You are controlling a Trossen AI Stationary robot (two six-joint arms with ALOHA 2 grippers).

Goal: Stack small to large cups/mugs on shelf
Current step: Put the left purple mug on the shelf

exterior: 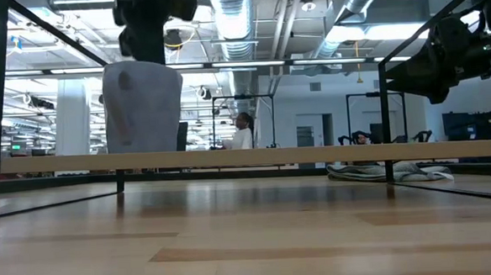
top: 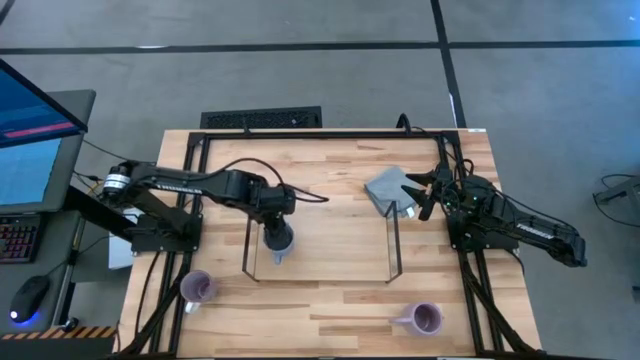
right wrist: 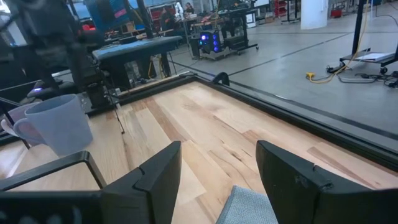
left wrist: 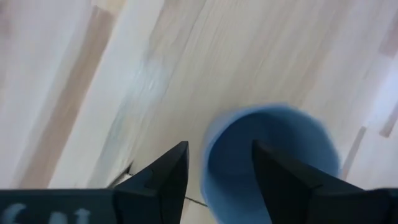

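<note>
We have our left gripper directly above the blue-grey mug, which stands on the shelf board close to its left wire end frame. Our jaws are spread and grasping nothing: in the left wrist view the mug's rim runs between the two fingers, one finger outside the wall and the other over the mouth, with bare board beyond.

The trouble we foresee starts right here. Because the rim sits between our jaws and not clear of them, any sideways drift as we lift away could catch the wall and drag or tip the mug, and it stands close enough to the end frame that a shove that way may knock it against the wire or off the board. If we close by mistake, we carry it off again.

The two lavender mugs are well away from either set of jaws, on the table's front strip: one left of the shelf, one toward the right. We cannot tell from here which is larger, so picking the wrong one next would break the size order.

Our right gripper waits with jaws released over the folded grey cloth at the shelf's far right end; a careless descent would snag that cloth.
</note>
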